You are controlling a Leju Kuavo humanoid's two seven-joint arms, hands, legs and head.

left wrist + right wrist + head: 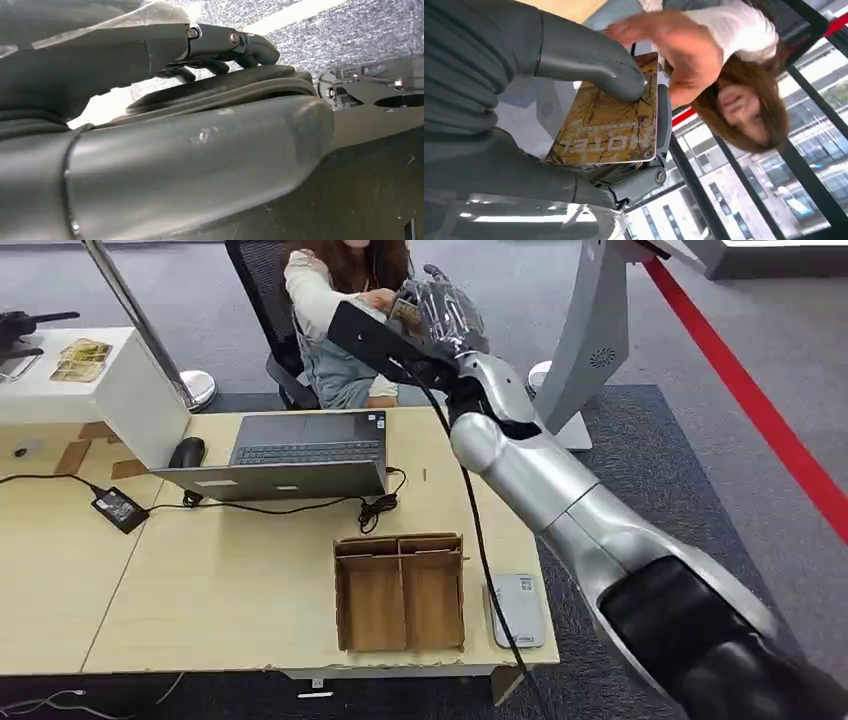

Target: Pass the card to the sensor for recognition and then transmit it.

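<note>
Open laptop (300, 455) sat upper centre — mouse (186, 452) just left; cardboard divider box (400, 590) lower centre; power adapter (119, 508) at left.

An office — laptop (310, 452) on desk (230, 570), swivel chair (262, 300), grey carpet (690, 470).

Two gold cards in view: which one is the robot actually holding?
The HOTEL card under the right hand thumb, held out toward the person. The other gold cards lie untouched on the white stand.
</note>
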